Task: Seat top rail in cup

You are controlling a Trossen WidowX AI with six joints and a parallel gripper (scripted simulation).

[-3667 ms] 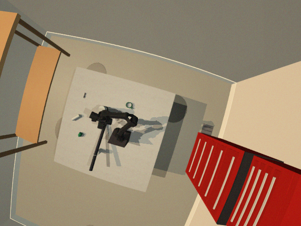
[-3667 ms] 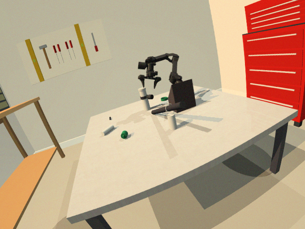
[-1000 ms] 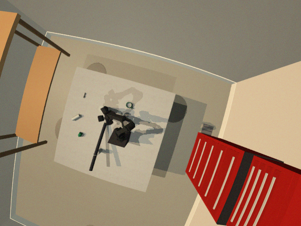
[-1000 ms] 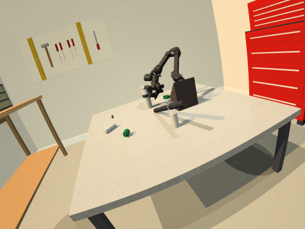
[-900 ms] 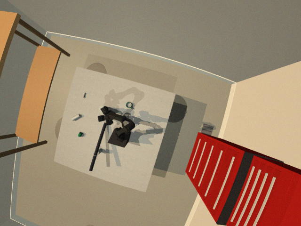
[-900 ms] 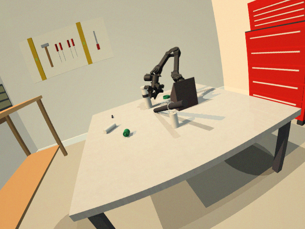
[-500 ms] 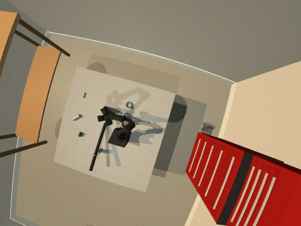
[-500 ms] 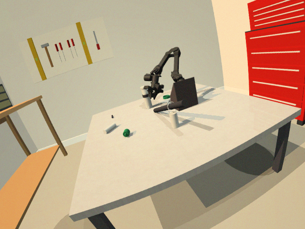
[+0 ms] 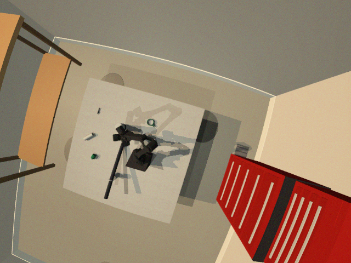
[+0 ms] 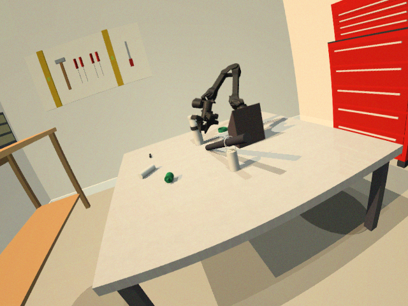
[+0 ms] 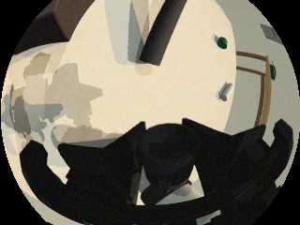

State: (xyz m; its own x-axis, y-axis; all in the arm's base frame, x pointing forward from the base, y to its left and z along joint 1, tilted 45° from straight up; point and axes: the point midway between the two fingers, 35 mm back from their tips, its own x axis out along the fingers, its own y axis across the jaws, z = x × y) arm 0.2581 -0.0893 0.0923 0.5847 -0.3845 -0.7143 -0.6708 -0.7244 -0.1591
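The hand (image 10: 206, 123) is part-closed at the top of the big post, not on the dark top rail (image 9: 115, 166). The rail runs through the loop cap (image 10: 227, 142) on the worktop (image 10: 269, 184).

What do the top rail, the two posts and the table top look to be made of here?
Top rail: dark, matte tube, likely painted or coated metal; no shine.
Big post and smaller post: pale grey-white cylinders, matte, galvanised metal or plastic; the look leaves it open.
Table top: off-white, smooth, slightly glossy, given the faint sheen near its right edge; laminate perhaps.
The gripper is shut on something by the big post's top.
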